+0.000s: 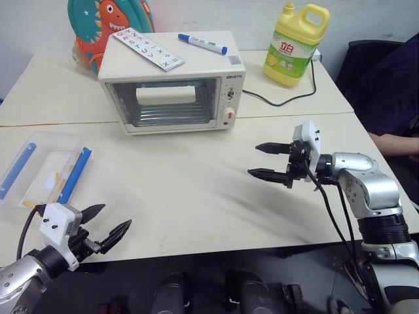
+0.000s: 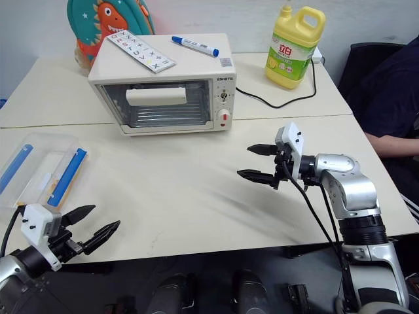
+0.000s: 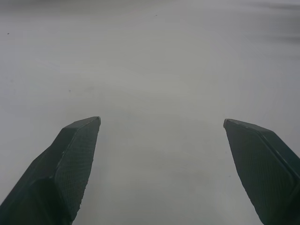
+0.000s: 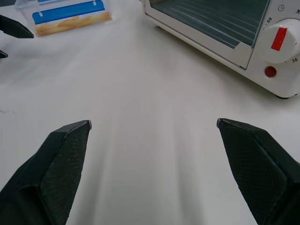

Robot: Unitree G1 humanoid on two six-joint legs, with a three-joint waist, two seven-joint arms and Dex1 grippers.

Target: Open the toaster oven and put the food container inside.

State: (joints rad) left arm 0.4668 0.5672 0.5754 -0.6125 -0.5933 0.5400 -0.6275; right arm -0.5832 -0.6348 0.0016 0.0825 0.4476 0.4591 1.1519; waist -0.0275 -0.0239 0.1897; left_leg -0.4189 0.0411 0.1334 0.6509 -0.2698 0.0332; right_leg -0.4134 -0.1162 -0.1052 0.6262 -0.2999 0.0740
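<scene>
Left eye view: we see the toaster oven (image 1: 171,85) at the far middle of the table (image 1: 196,190), its glass door shut, with a blue marker (image 1: 203,44) and a letter card (image 1: 148,49) lying on top. A yellow detergent bottle (image 1: 294,44) stands to its right, and a dinosaur bag (image 1: 105,26) sits behind it on the left. The food container (image 1: 42,169) rests near the table's left edge, well apart from the oven. Our left gripper (image 1: 111,222) hovers at the near left edge, fingers spread and empty. Our right gripper (image 1: 267,161) hangs over the right side of the table, pointing left, jaws wide apart and holding nothing. A person's arm (image 1: 393,140) shows at the far right.

Left wrist view: we see the two black fingers (image 3: 70,164) spread over bare tabletop.

Right wrist view: we see the fingers (image 4: 61,159) apart, with the oven door and its red-marked knob (image 4: 280,41) ahead, and the container beyond.
</scene>
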